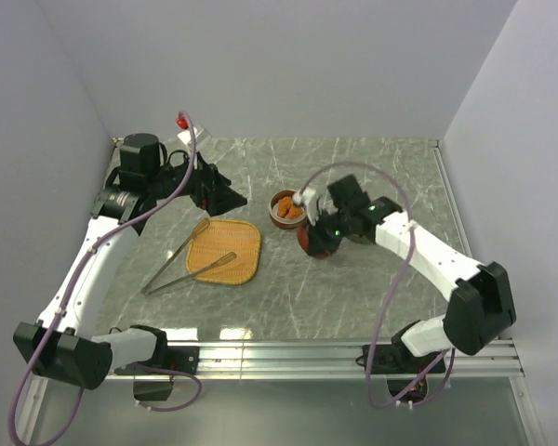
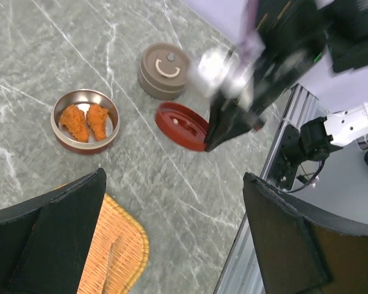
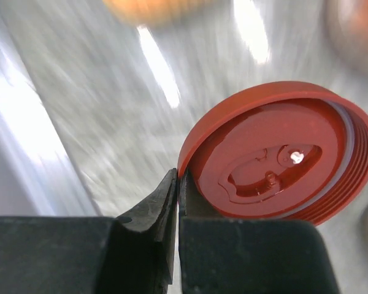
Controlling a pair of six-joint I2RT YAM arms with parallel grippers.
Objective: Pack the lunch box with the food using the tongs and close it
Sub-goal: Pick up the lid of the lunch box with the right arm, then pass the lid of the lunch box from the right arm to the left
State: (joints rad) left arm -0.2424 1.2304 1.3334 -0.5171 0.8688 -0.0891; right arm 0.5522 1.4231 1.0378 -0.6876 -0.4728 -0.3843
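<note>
The lunch box (image 1: 285, 206) is a round steel bowl (image 2: 86, 119) with two orange-brown nuggets (image 2: 87, 121) of food in it. Its red lid (image 1: 318, 245) is held inner side up in the air to the right of the bowl. My right gripper (image 3: 178, 184) is shut on the rim of the red lid (image 3: 282, 159), one finger inside the rim and one outside. The silver tongs (image 1: 188, 260) lie across the left edge of the woven tray (image 1: 225, 251). Back left of the tray, my left gripper (image 1: 219, 193) hangs open and holds nothing.
A brown round container (image 2: 164, 70) with a handle on its top stands to the right of the red lid (image 2: 183, 125). The metal rail (image 1: 335, 351) runs along the table's near edge. White walls close off the back and both sides.
</note>
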